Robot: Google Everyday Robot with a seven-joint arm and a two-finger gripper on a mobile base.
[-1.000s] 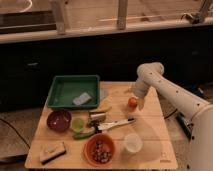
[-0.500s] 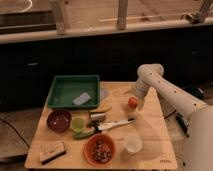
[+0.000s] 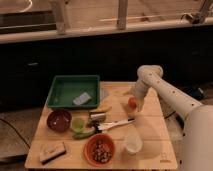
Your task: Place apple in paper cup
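The apple, small and red-orange, sits on the wooden table right of centre. My gripper comes down from the white arm and is right at the apple, over its upper right side. The paper cup, white and plain, stands upright near the table's front, well in front of the apple. The arm's end hides how the gripper meets the apple.
A green tray lies at the back left. A dark red bowl, a small green cup, a banana, a utensil, an orange bowl of food and a block fill the left and middle.
The arm has shifted only slightly, staying at the apple. The apple and the cup are where they were.
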